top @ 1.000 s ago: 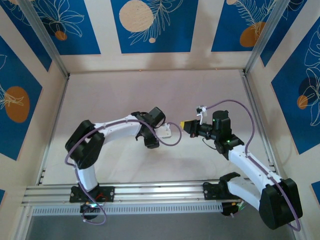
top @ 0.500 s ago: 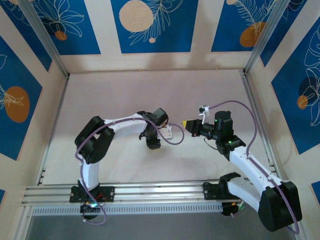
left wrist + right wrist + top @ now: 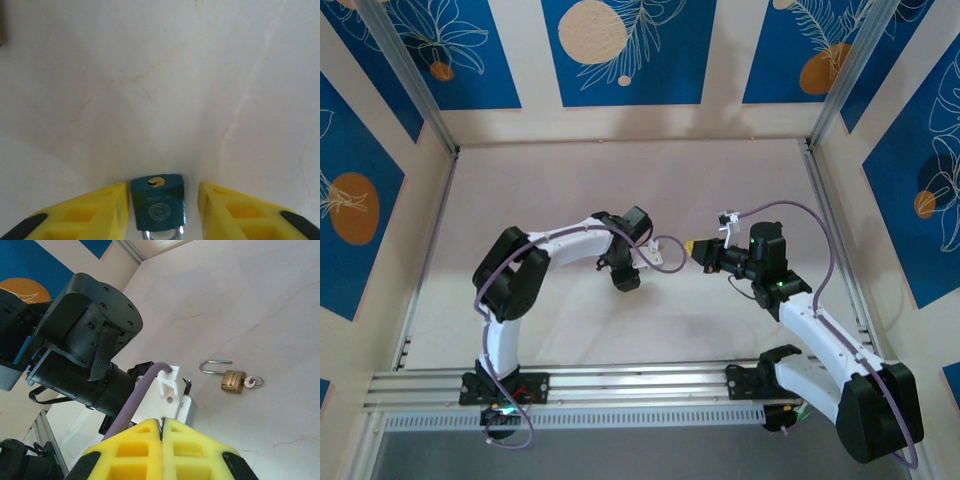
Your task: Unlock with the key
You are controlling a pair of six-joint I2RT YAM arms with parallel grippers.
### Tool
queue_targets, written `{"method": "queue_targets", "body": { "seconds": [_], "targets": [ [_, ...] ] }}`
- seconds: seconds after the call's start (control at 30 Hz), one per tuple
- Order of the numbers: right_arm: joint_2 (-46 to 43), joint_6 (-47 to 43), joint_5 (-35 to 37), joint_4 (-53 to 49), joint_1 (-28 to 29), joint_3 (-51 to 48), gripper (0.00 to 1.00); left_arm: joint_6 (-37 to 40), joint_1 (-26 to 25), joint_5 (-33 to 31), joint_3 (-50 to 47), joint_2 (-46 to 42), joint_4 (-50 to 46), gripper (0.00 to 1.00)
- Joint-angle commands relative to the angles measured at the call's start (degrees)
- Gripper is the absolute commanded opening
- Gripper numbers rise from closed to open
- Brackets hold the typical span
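Note:
A teal padlock lies on the pale table between my left gripper's yellow fingers, brass keyhole facing away from the wrist. The left finger touches its side. A gap separates it from the right finger, so the jaws stand open. My right gripper is shut, hanging just right of the left arm's wrist, pointing at it. A thin dark-grey sliver, the key seen edge-on, shows in the seam at its fingertips. From above, the right gripper shows as a yellow tip.
A small brass padlock lies on the table beyond the left wrist, its silver shackle swung out and a pale-headed key in its keyhole. The left arm's purple cable loops between the two grippers. Patterned walls enclose the table.
My left wrist has hardly shifted over the table, and its fingers have come closer together. The right gripper has held almost still.

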Motion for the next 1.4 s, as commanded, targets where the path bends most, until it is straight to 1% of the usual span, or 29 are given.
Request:
{"method": "queue_targets", "body": {
  "seconds": [0.0, 0.13, 0.27, 0.33, 0.47, 0.63, 0.87, 1.1, 1.37],
  "targets": [
    [-0.8, 0.7, -0.3, 0.1, -0.2, -0.6, 0.00, -1.0, 0.9, 4.0, 2.7, 1.2, -6.3, 0.43],
    [-0.8, 0.8, -0.1, 0.1, -0.3, -0.6, 0.00, -0.6, 1.5, 5.5, 4.3, 2.6, -9.6, 0.46],
    [-1.3, 0.7, -0.2, -0.5, -0.4, -0.4, 0.00, -0.3, 1.8, 5.7, 6.6, 5.2, -12.2, 0.46],
    [-1.8, 0.6, -0.1, -1.0, -0.4, -0.3, 0.00, -0.4, 1.7, 5.2, 7.2, 6.0, -12.0, 0.45],
    [-2.0, 0.6, 0.1, -1.3, -0.4, -0.2, 0.00, -0.5, 1.8, 6.3, 8.0, 6.5, -12.4, 0.45],
    [-2.0, 0.6, 0.2, -1.2, -0.5, -0.2, 0.00, -1.4, 1.6, 2.0, 7.3, 7.1, -12.7, 0.44],
    [-1.9, 0.5, 0.1, -1.4, -0.5, 0.0, 0.00, -3.0, 0.9, -3.9, 6.8, 6.7, -13.3, 0.46],
    [-2.3, 0.5, 0.3, -1.8, -0.6, 0.0, 0.00, -3.4, -0.4, -5.5, 9.5, 8.3, -17.1, 0.47],
    [-3.5, 0.4, 0.6, -2.5, -0.8, -0.1, 0.00, -3.4, -1.5, -6.7, 12.9, 11.4, -20.3, 0.43]
  ]
}}
